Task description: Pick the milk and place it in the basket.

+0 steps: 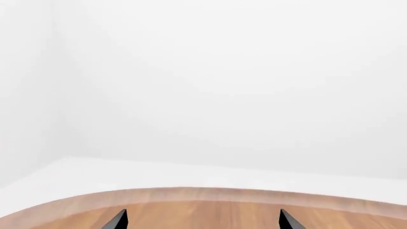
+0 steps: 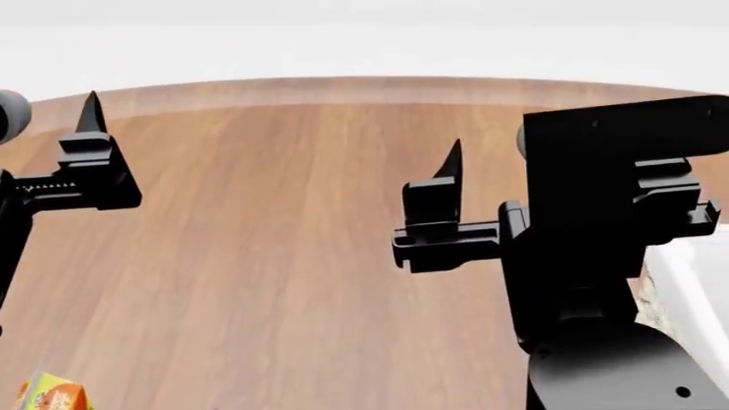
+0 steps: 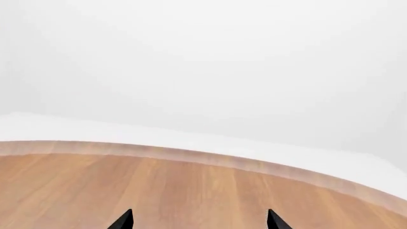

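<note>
The milk is not in view in any frame. The basket shows only as a strip of white cloth rim [image 2: 697, 295] at the right edge of the head view, beside and partly behind my right arm. My left gripper [image 1: 202, 220] is open and empty, held over bare wood near the table's far edge; one of its fingers [image 2: 90, 113] shows at the left of the head view. My right gripper [image 3: 198, 220] is open and empty over bare wood too; one finger [image 2: 451, 162] points up in the head view, and the other is hidden behind the arm.
The round wooden table [image 2: 285, 256] has a curved far edge [image 2: 341, 85] with white floor and wall beyond. The top of an orange-and-yellow juice carton [image 2: 48, 397] shows at the bottom left corner of the head view. My right arm's black body [image 2: 603, 256] blocks the right side.
</note>
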Controlling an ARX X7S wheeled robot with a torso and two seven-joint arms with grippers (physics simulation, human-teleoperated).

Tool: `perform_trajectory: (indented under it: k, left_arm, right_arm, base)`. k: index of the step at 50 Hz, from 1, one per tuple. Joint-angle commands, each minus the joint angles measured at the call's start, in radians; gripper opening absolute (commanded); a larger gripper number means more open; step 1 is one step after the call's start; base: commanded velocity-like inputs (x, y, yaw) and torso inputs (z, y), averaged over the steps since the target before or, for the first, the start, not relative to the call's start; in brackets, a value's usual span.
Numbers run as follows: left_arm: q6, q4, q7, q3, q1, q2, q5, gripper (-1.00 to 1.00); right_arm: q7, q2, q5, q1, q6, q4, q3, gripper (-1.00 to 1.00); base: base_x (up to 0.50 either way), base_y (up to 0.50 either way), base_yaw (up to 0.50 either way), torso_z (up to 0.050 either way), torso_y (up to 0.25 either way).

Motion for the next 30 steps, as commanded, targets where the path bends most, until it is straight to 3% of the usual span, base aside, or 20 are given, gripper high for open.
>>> perform_trajectory:
  k: [1,10,21,25,27,30]
  left_arm:
    - [0.006,-0.001,-0.01,0.003,0.004,-0.006,-0.015,1.0]
    - [0.013,-0.003,-0.016,0.004,0.007,-0.012,-0.025,1.0]
    - [0.016,-0.009,-0.025,0.005,0.004,-0.018,-0.037,1.0]
    - [0.007,-0.008,-0.028,-0.004,-0.009,-0.022,-0.043,1.0]
    - [0.008,-0.008,-0.03,-0.004,-0.01,-0.024,-0.045,1.0]
    - [0.008,-0.009,-0.032,-0.002,-0.013,-0.026,-0.047,1.0]
  right_arm:
    - [0.003,0.002,0.01,-0.005,-0.009,0.01,-0.002,1.0]
    - [0.006,-0.004,0.02,-0.002,0.001,0.035,-0.004,1.0]
    - [0.005,-0.012,0.055,0.035,0.07,0.086,-0.009,1.0]
    - [-0.117,0.007,0.192,0.059,0.089,0.15,-0.001,1.0]
    - [-0.065,0.057,0.385,0.079,0.09,0.208,-0.014,1.0]
    - [-0.199,0.102,0.507,0.097,0.081,0.264,-0.004,1.0]
  base:
    - [0.5,0.0,0.0,0.0,0.0]
    - [0.5,0.0,0.0,0.0,0.001]
    - [0.0,0.0,0.0,0.0,0.0]
    - [0.0,0.0,0.0,0.0,0.0]
    - [0.0,0.0,0.0,0.0,0.0]
    - [0.0,0.0,0.0,0.0,0.0]
